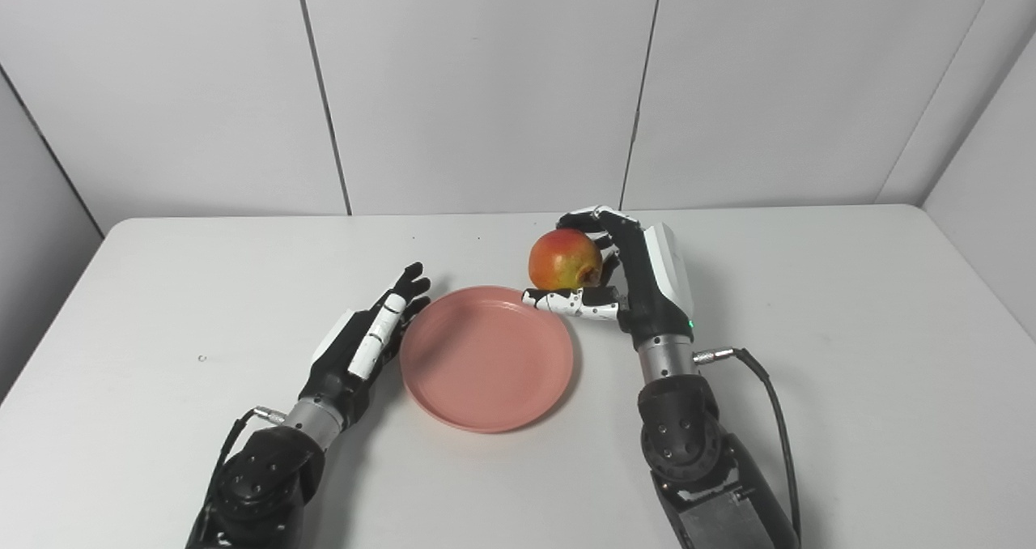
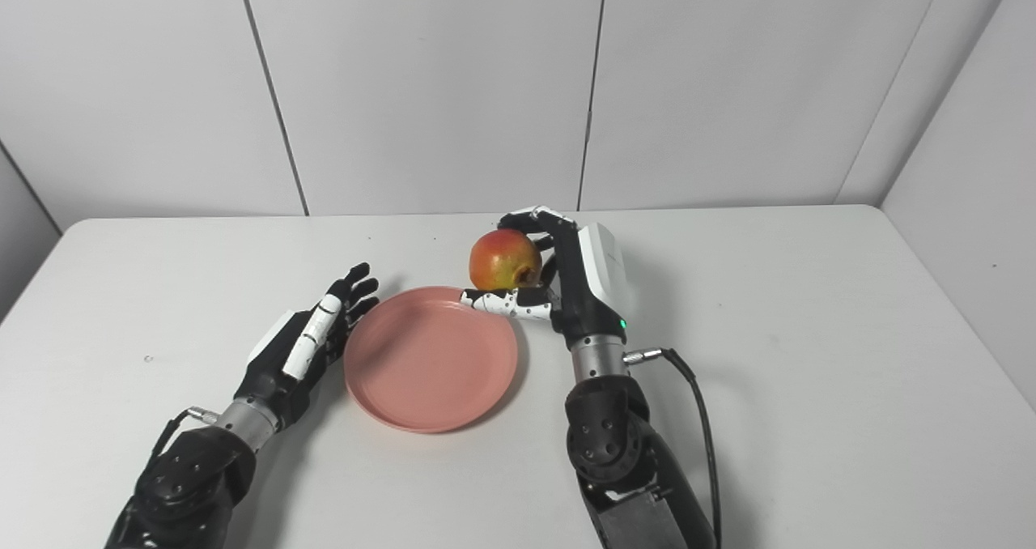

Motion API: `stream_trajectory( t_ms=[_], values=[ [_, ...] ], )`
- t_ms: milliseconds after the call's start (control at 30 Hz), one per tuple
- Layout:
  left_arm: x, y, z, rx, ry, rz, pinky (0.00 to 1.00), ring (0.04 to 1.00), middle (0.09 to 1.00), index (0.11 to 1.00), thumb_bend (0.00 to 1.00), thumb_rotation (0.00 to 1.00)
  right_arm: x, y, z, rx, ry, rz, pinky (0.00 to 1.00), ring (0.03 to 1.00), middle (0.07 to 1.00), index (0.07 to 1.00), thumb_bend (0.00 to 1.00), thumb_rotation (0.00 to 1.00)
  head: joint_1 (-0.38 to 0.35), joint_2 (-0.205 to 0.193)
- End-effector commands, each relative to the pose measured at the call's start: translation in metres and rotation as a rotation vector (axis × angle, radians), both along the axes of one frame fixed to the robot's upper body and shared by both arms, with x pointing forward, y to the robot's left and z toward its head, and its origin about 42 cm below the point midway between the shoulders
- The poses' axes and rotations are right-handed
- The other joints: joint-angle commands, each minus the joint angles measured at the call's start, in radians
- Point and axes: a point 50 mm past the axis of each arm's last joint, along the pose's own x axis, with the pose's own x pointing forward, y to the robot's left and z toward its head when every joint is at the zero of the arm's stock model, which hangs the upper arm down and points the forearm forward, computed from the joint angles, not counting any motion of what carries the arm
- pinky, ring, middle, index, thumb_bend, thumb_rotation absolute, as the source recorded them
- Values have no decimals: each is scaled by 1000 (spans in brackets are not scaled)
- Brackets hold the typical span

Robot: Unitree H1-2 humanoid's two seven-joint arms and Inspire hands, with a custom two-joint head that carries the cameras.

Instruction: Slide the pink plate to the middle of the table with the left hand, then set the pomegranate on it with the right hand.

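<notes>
White table: right hand grips pomegranate beside pink plate.

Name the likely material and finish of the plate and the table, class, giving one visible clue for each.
Pink plate: probably matte plastic, judging by its even colour, dull sheen and thin rim. Table: smooth white laminate or painted board, with soft reflections; uncertain.

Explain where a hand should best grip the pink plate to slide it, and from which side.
Grip the plate at its raised rim, probably from its left edge, where the open left hand already lies alongside. It sits flat and shallow, so only the rim offers purchase. The right side is taken by the right hand holding the pomegranate.
</notes>
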Motion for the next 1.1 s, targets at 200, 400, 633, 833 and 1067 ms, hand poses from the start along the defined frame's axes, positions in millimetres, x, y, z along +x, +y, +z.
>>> stream_trajectory(
  t_ms=[200, 400, 633, 833, 1067],
  values=[
    [4, -2, 15, 16, -42, -18, 930, 961, 977, 975, 517, 1000, -1, 9, 15, 3, -86, 56, 268, 355, 422, 526, 518, 0, 2, 3],
    [5, -2, 15, 17, -37, -19, 930, 961, 976, 976, 512, 1000, -3, 11, 11, -9, -73, 65, 285, 373, 425, 527, 518, 0, 2, 5],
    [4, -3, 15, 23, -38, -22, 929, 959, 974, 975, 513, 1000, -4, 15, 7, -34, -67, 67, 250, 340, 415, 528, 516, 0, 2, 1],
    [4, -3, 14, 26, -43, -28, 928, 959, 976, 977, 502, 1000, -4, 16, 3, -40, -51, 81, 301, 388, 428, 527, 517, 0, 5, -2],
    [4, -4, 14, 20, -39, -23, 927, 958, 977, 977, 507, 1000, -4, 18, -1, -47, -39, 97, 280, 362, 422, 528, 516, 0, 5, -2]
  ],
)
